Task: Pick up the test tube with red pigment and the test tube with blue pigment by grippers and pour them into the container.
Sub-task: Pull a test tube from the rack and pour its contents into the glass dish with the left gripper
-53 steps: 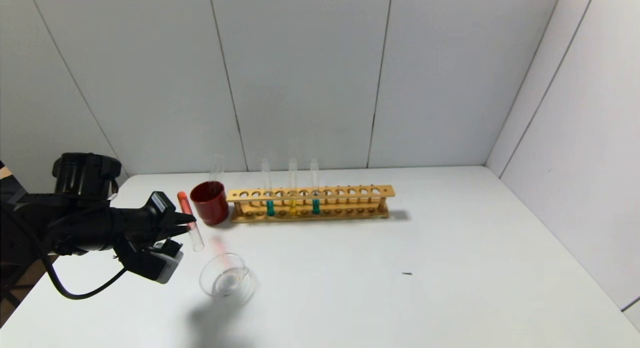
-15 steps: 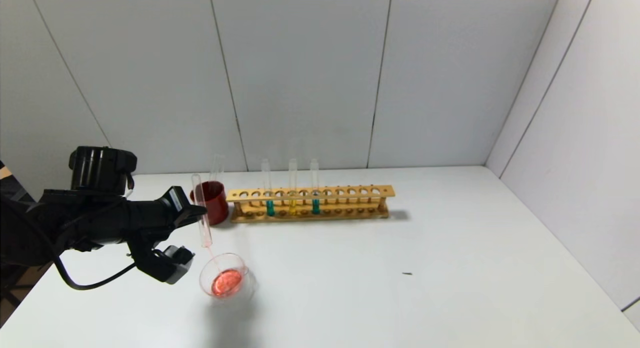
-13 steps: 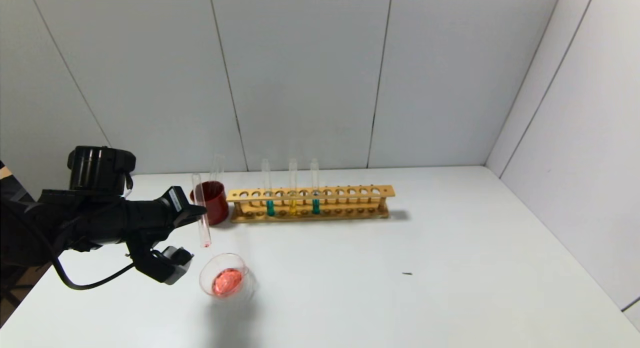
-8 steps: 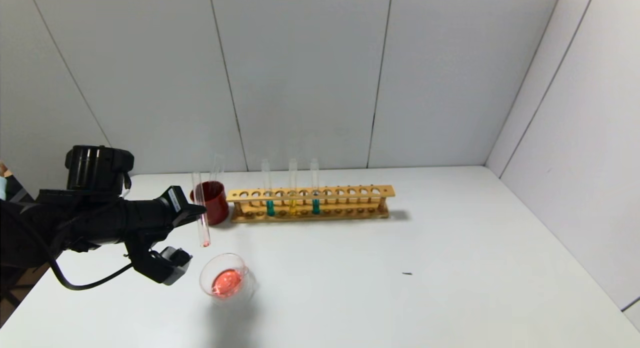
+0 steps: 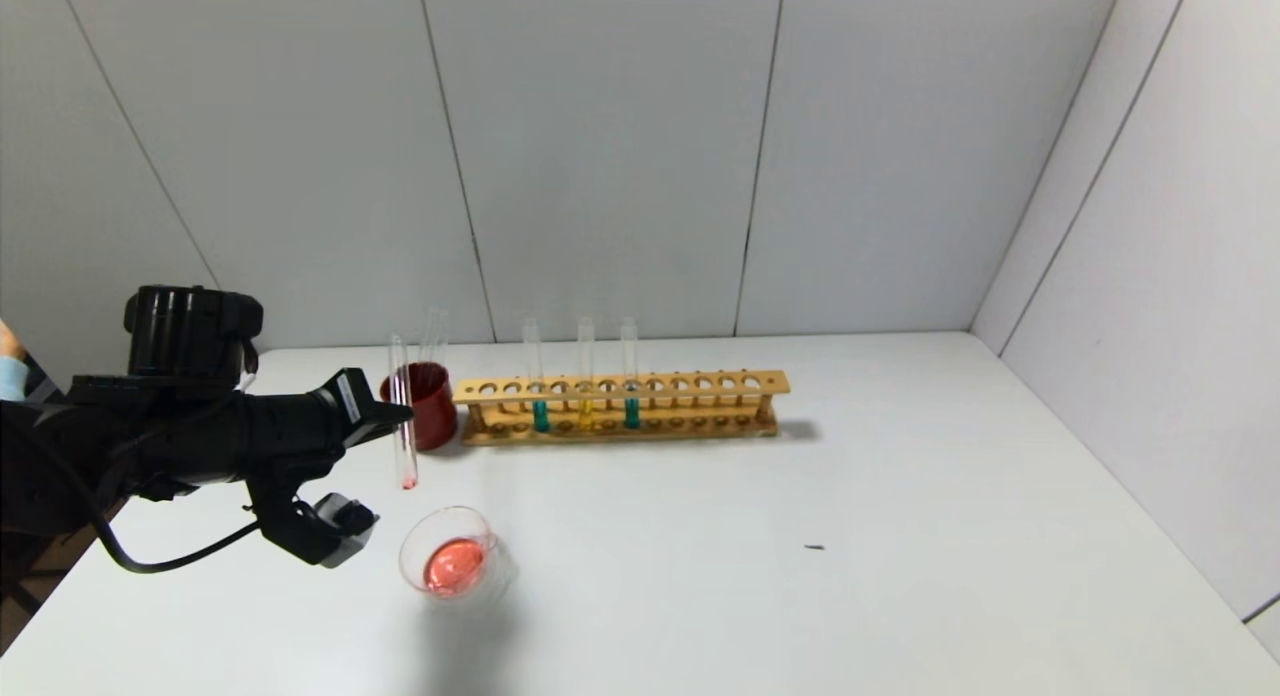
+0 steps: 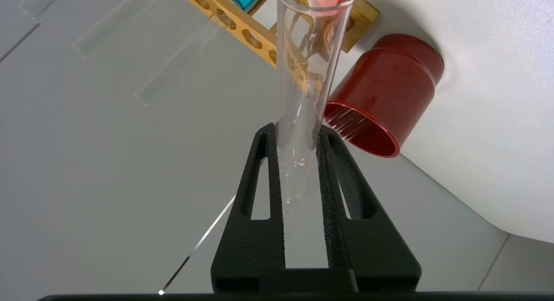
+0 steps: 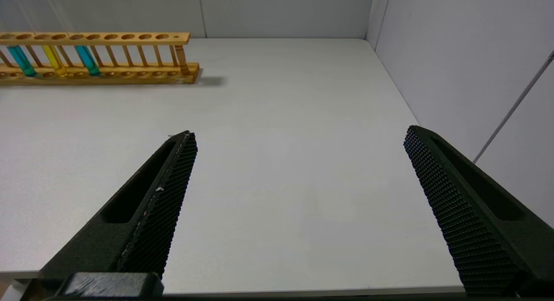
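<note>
My left gripper (image 5: 398,413) is shut on the test tube with red pigment (image 5: 403,416). It holds the tube nearly upright, mouth down, above and behind the container (image 5: 455,564). The tube is almost empty, with a red trace at its mouth. The clear glass dish holds a pool of red liquid. In the left wrist view the fingers (image 6: 268,162) clamp the clear tube (image 6: 303,76). Two teal-blue tubes (image 5: 540,413) (image 5: 631,411) stand in the wooden rack (image 5: 700,404); I cannot tell which is the task's. My right gripper (image 7: 301,134) is open and empty over bare table, out of the head view.
A dark red cup (image 5: 420,404) with an empty clear tube in it stands left of the rack, just behind the held tube. A yellow-liquid tube (image 5: 586,411) stands between the teal ones. White walls close the back and right. A small dark speck (image 5: 815,547) lies on the table.
The red liquid has gone from the tube into the dish. The thin stream has stopped, and my left gripper has lifted the tube slightly and turned it more upright.
</note>
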{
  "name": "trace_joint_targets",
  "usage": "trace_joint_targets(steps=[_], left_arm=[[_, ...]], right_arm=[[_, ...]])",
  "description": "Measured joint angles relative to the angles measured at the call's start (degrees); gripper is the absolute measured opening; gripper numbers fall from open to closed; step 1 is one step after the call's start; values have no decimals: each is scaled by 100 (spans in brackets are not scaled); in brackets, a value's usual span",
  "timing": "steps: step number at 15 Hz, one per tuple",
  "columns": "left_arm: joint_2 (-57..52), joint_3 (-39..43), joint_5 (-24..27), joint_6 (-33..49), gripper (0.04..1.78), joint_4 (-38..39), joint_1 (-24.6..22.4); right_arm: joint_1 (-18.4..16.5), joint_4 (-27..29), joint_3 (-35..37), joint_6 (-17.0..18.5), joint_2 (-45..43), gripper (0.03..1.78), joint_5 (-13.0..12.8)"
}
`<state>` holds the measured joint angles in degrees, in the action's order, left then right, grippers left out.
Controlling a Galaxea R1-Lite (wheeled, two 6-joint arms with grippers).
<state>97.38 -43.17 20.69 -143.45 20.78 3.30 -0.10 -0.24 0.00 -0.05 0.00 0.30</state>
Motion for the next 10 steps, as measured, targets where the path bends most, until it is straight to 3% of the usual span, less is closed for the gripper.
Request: trace_joint_targets(steps=[5, 10], left_arm=[[-55, 4, 349, -306, 30, 16, 5], [-143, 4, 367, -349, 30, 18, 5]], right_arm=[[0, 0, 0, -2, 0, 175, 0], [0, 2, 0, -2, 0, 175, 2]])
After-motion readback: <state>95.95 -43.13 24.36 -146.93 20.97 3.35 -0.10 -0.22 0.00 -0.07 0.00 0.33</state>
